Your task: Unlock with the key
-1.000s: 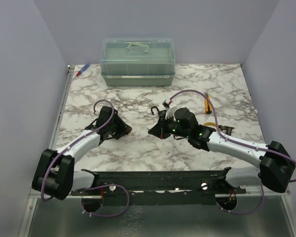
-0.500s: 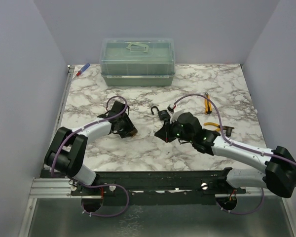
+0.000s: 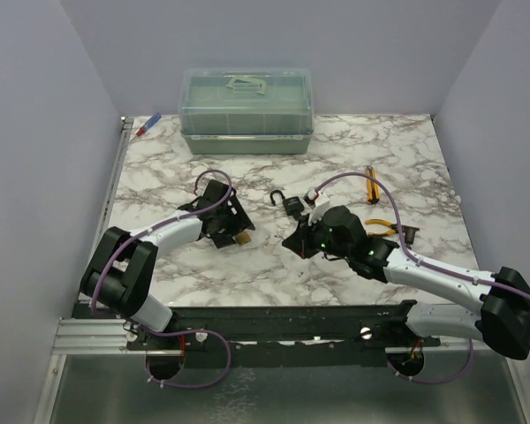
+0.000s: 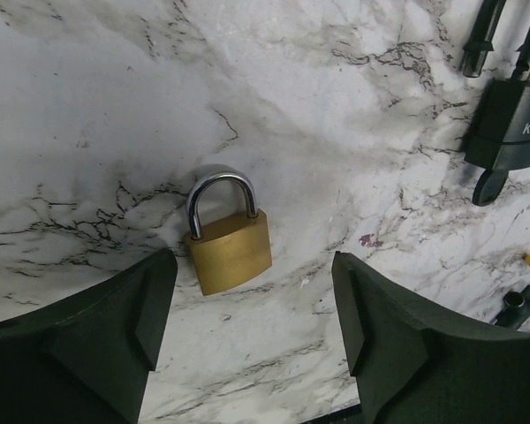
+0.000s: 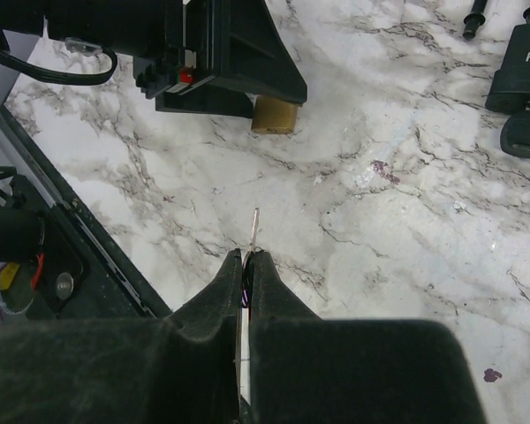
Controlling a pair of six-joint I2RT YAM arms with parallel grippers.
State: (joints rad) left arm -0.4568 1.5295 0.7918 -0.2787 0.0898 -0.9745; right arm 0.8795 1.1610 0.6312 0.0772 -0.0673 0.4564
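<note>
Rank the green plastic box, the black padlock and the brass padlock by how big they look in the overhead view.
1. green plastic box: by far the largest.
2. black padlock: much smaller, shackle included.
3. brass padlock: smallest, though not all of it may show in this view.

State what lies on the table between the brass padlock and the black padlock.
Only bare marble tabletop, save one small purplish speck, as the left wrist view shows.
</note>
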